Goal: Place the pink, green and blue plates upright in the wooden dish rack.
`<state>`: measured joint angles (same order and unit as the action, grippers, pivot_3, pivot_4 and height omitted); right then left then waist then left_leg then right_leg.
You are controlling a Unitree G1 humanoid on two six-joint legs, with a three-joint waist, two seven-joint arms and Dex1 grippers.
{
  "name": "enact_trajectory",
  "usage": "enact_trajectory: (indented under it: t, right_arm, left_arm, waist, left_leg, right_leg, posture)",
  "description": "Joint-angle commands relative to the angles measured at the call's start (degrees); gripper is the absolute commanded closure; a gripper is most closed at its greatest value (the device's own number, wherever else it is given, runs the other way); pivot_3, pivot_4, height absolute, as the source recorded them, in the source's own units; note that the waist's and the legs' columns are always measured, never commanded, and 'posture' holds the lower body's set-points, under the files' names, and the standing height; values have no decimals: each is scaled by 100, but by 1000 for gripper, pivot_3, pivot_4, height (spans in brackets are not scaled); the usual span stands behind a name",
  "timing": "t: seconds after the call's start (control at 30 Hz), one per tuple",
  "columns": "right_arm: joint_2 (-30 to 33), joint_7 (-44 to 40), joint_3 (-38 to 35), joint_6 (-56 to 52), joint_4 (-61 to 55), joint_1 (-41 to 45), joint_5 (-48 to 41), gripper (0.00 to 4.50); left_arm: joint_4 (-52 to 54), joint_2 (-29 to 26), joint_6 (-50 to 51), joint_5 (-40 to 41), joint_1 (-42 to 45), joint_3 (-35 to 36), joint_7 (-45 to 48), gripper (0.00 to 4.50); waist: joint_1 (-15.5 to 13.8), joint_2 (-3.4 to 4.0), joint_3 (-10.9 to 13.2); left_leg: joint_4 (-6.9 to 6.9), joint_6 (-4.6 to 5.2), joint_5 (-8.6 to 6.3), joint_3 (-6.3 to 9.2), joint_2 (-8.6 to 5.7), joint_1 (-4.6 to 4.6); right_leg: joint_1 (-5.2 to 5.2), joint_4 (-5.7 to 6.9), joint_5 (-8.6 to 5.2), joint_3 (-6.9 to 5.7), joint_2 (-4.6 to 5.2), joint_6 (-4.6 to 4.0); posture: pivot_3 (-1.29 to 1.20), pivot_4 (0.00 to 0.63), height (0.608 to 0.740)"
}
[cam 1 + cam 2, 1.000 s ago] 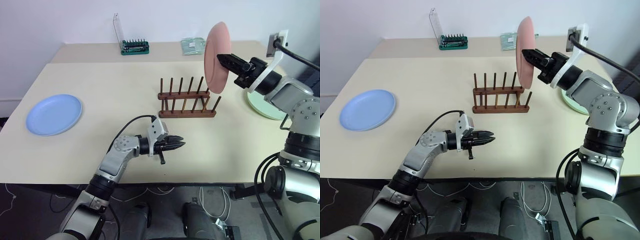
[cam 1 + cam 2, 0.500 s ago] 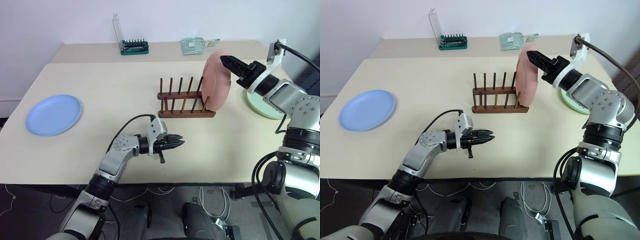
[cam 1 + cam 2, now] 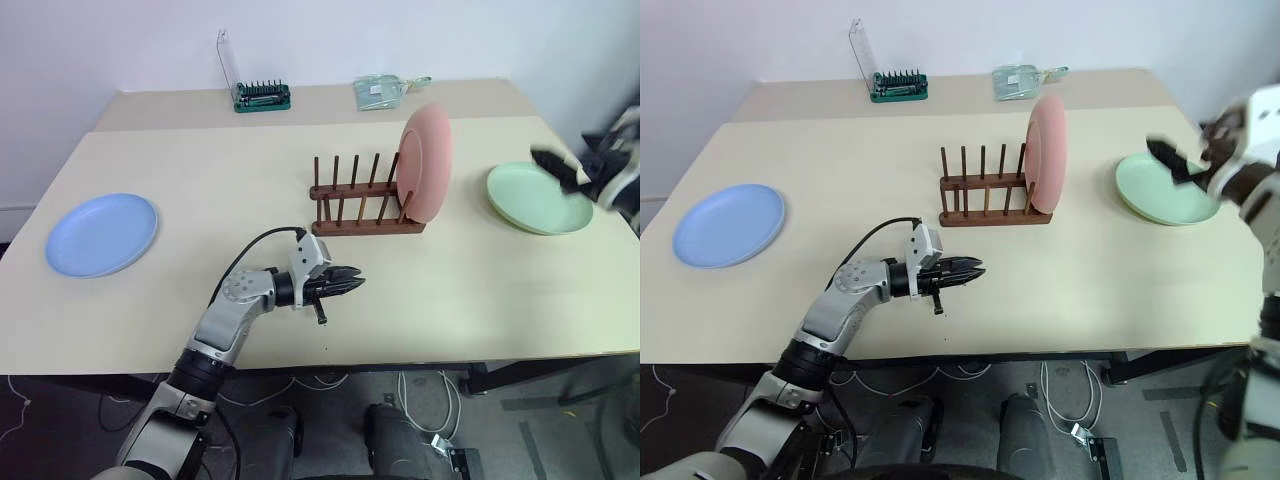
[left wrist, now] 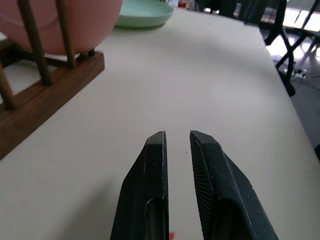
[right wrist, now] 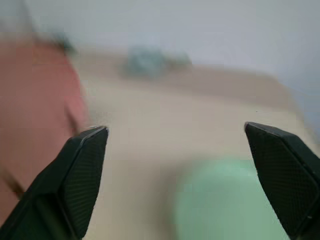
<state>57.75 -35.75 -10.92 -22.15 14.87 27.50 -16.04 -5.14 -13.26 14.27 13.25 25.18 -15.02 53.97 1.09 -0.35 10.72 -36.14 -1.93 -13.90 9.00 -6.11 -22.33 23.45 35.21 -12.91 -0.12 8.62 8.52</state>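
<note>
The pink plate [image 3: 425, 162] stands upright at the right end of the wooden dish rack [image 3: 360, 205], leaning on its pegs, with nothing holding it. The green plate [image 3: 538, 198] lies flat on the table to the right of the rack. Far to the left, the blue plate [image 3: 102, 234] also lies flat. My right gripper [image 5: 177, 132] is open, its fingers wide apart, and hovers blurred above the green plate [image 5: 225, 200]. My left gripper [image 3: 352, 284] sits low over the table in front of the rack, shut and empty, pointing right.
At the back of the table stand a green tool holder [image 3: 262, 95] with a raised clear lid and a clear packet [image 3: 380, 90]. A black cable loops from my left wrist. Bare tabletop [image 3: 230, 170] lies between the blue plate and the rack.
My right gripper opened and let go of the pink plate, which dropped into the rack and stays upright. The right arm then pulled away to the right, over the green plate. The left arm kept still.
</note>
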Motion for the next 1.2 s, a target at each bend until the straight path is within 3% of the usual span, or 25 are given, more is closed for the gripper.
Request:
enact_trajectory:
  t: [0.03, 0.43, 0.53, 0.73, 0.77, 0.97, 1.13, 1.2]
  right_arm:
    - [225, -161, 707, 1290, 654, -19, 1158, 50]
    - [-538, 313, 1756, 2995, 3878, 1654, 2655, 50]
    - [-705, 515, 1893, 3168, 4537, 1965, 2908, 904]
    - [-762, 680, 1912, 3407, 4927, 2160, 3071, 3988]
    - [-721, 749, 1937, 3493, 4849, 2133, 3137, 4464]
    - [-348, 979, 1568, 3629, 3358, 1775, 3058, 4489]
    - [-449, 836, 413, 2569, 642, 1420, 1976, 4489]
    - [-717, 726, -21, 1851, -475, 1587, 1122, 4489]
  left_arm:
    - [148, -2, -62, 84, 80, 19, 47, 3758]
    - [161, 8, -27, 72, 73, 33, 55, 3758]
    - [178, 0, -14, 73, 65, 38, 42, 3758]
    - [241, -30, 34, 89, 15, 73, -2, 3758]
    - [248, -33, 41, 93, 9, 74, -8, 3758]
    - [259, -31, 52, 102, 2, 68, -34, 3758]
    - [229, -6, 59, 127, 15, 46, 2, 3758]
    - [184, 20, 33, 118, 47, 25, 29, 3758]
  waist:
    - [30, 7, 1]
    - [-37, 20, 3]
    - [-32, 20, 2]
    - [-23, 21, 2]
    - [-22, 21, 2]
    - [-1, 24, 2]
    - [-10, 25, 2]
    - [-29, 23, 2]
  left_leg:
    - [-1, 0, 0, -3, 2, 0]
    - [0, 0, 0, -28, 5, 4]
    - [0, 0, 0, -25, 2, 1]
    - [0, 0, 0, -25, 2, 2]
    - [0, 0, 0, -26, 1, 2]
    - [2, 0, 0, -29, 2, 3]
    - [2, 1, 0, -35, 2, 2]
    - [1, 1, 0, -34, 3, 2]
  right_leg:
    - [1, 0, 0, 1, -1, 0]
    - [2, -3, 3, 28, 0, -2]
    - [3, -6, 3, 31, 0, -2]
    - [3, -5, 3, 33, -1, -1]
    - [3, -5, 3, 34, -1, -1]
    - [8, -1, 3, 40, -2, 0]
    - [13, 0, 4, 48, -2, 3]
    - [12, 0, 5, 49, -3, 4]
  posture:
    - [0, 150, 740]
    - [0, 150, 740]
    - [0, 150, 740]
    - [0, 150, 740]
    - [0, 150, 740]
    - [0, 150, 740]
    - [0, 150, 740]
    - [0, 150, 740]
